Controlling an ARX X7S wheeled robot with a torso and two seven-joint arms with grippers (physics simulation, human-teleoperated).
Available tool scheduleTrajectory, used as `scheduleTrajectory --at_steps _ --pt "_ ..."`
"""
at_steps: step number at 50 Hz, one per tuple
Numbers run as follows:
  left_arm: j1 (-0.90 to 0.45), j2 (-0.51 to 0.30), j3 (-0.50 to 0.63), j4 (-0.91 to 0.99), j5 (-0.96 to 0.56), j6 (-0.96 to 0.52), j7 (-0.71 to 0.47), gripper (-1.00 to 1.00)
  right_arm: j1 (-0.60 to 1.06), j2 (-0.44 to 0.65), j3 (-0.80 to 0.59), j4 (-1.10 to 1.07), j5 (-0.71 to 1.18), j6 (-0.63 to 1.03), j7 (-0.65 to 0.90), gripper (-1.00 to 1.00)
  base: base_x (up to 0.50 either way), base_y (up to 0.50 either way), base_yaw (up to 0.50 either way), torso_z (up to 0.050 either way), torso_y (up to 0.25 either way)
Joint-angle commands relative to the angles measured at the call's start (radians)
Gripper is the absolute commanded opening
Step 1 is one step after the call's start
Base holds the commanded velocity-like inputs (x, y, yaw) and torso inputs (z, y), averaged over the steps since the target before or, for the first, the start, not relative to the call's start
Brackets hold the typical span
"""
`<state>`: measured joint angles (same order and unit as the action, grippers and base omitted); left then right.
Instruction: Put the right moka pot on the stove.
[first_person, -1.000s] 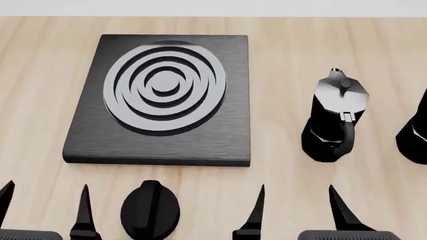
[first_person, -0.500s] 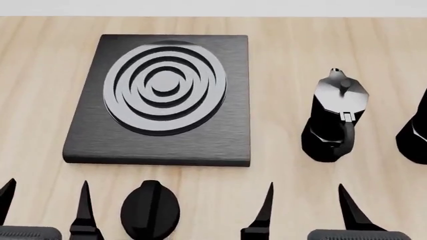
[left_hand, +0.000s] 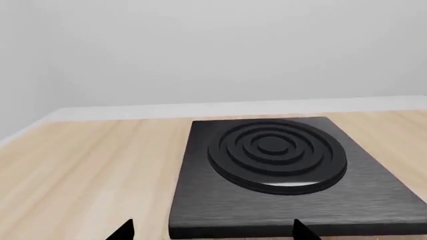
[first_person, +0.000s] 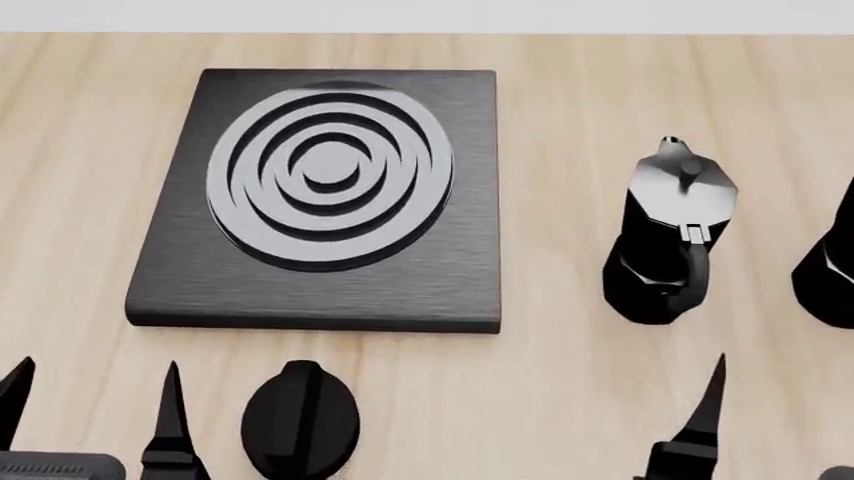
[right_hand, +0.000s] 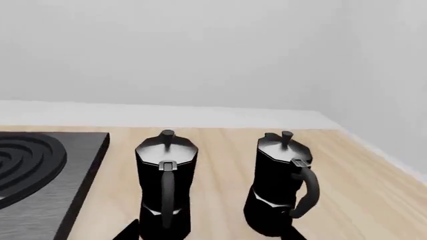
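The right moka pot (right_hand: 283, 185) stands upright on the light wooden tabletop (first_person: 574, 90), well apart from the stove (first_person: 327, 200), with the other moka pot (first_person: 671, 235) between the two. In the head view only a sliver of the right pot shows at the frame's right edge (first_person: 830, 265). In the right wrist view both pots stand side by side, near each other but not touching, each with its silver-grey lid closed and its loop handle turned toward the camera; what is inside them cannot be seen.

The stove lies flat on the tabletop with nothing on its burner rings (first_person: 330, 180). A black oval knob (first_person: 300, 420) sits on the tabletop just in front of the stove's near edge.

The right gripper (right_hand: 210, 231) hangs low before the two pots, its fingers spread and holding nothing; only the finger tips show at the wrist view's edge, and the head view shows one finger (first_person: 703, 410). The left gripper (first_person: 91, 410) hangs in front of the stove's near left corner, fingers likewise spread and empty, touching nothing.
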<state>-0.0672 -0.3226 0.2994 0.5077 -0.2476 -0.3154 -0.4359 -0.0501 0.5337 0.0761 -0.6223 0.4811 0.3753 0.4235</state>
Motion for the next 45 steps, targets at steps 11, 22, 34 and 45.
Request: scheduleTrajectory --at_steps 11,22,34,45 --pt "-0.001 -0.005 0.006 -0.002 -0.003 0.003 -0.007 1.0 -0.02 0.13 0.257 -0.008 0.258 0.097 -0.02 1.0 0.0 0.0 0.0 0.0 0.0" --pt "-0.003 -0.006 0.004 0.004 -0.013 -0.005 -0.013 1.0 -0.018 0.135 0.279 0.083 0.28 0.061 -0.095 1.0 0.0 0.0 0.0 0.0 0.0" --pt "0.002 -0.007 0.003 -0.005 -0.022 0.013 -0.011 1.0 0.039 0.184 0.274 0.154 0.31 0.108 -0.107 1.0 0.0 0.0 0.0 0.0 0.0" --pt "0.0 -0.005 0.006 -0.019 -0.02 0.025 -0.013 1.0 0.133 0.225 0.229 0.233 0.314 0.153 -0.116 1.0 0.0 0.0 0.0 0.0 0.0"
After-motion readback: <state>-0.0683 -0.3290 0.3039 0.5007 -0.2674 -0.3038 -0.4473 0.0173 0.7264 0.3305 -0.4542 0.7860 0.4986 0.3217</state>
